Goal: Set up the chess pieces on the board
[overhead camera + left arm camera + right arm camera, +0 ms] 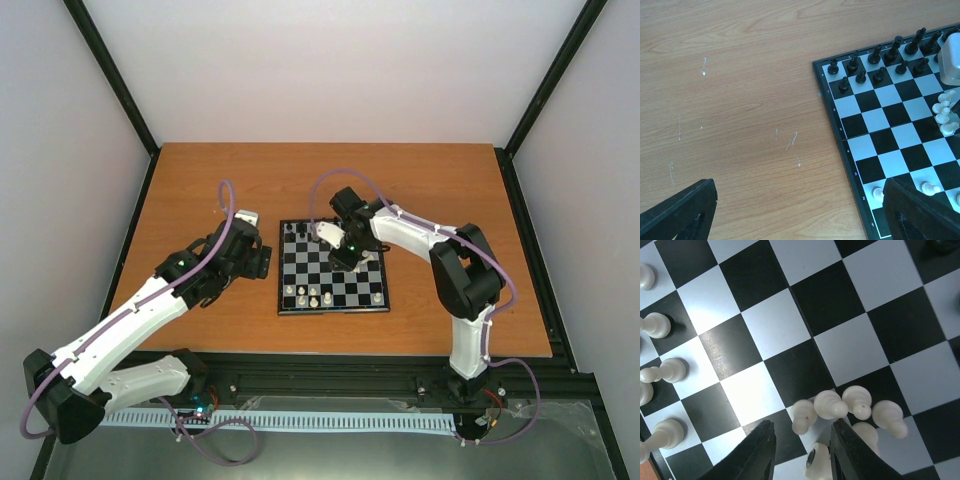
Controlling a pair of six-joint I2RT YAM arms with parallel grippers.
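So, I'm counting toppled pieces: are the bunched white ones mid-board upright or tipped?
Upright. In the right wrist view the bunched white pieces stand upright, crowded together, just ahead of the right claw.

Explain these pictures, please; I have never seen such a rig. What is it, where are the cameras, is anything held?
Two robot arms, left arm and right arm, are bolted to a wooden table. One picture looks down from above; the other two come from cameras on each wrist. On the table lies a chessboard with black pieces and cream pieces. The left fingers stand wide open at the chessboard's edge, holding nothing. The right fingers straddle one cream piece in a cluster; a grip I cannot confirm.
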